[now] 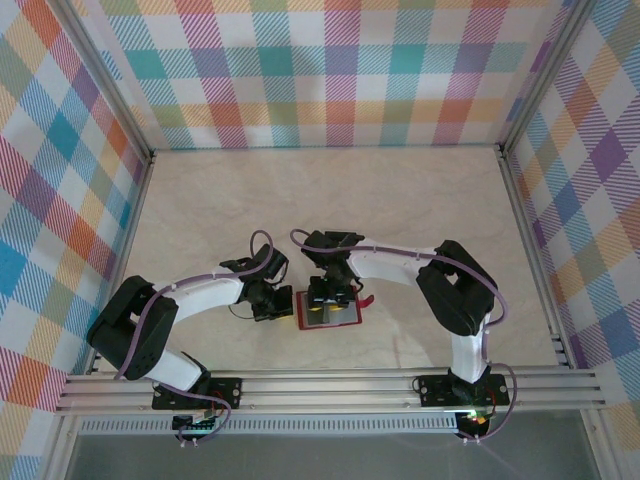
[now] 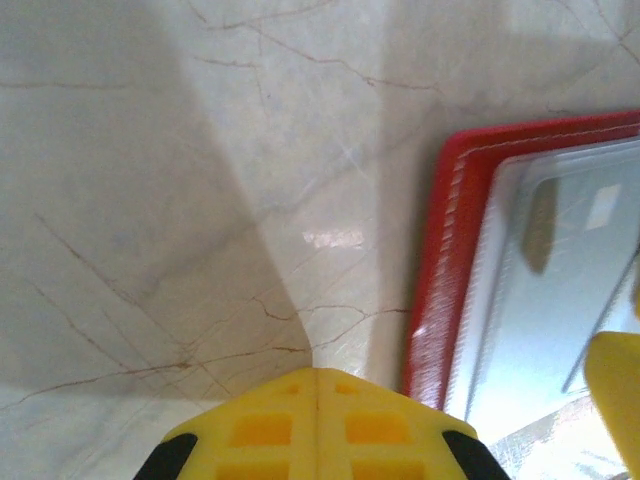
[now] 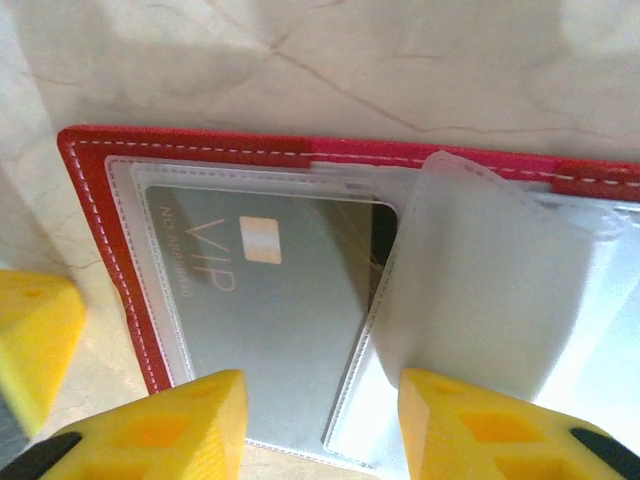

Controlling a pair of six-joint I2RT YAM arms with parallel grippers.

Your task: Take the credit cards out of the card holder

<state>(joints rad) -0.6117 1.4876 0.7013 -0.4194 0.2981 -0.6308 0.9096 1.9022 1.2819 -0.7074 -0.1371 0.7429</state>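
Marble-patterned bench (image 1: pixel 400 200) carried the work, enclosed on three sides by plaid panels (image 1: pixel 330 70). We found the card holder (image 1: pixel 330 312) lying open and flat in the bench's half nearer the arm bases. Its red cover faced down and its clear pockets faced up, which left the pockets reachable from above.

The left hand (image 2: pixel 318 425) was clenched on nothing and sat low, just beside the holder's left edge. We judged this a bracing position, meant to stop the holder sliding. We could not tell whether it touched the red rim.

The right hand (image 3: pixel 320 430) hovered over the holder, released, with its jaws apart across the boundary between two pockets. We judged this spread suited to closing on a card edge.

A clear pocket flap (image 3: pixel 480 270) curled upward just beside one finger of the right hand, exposing the pocket mouth. One of the credit cards (image 3: pixel 260 300), grey with "VIP" lettering and a chip, sat fully inside the pocket beside the flap. We judged extraction not yet begun.
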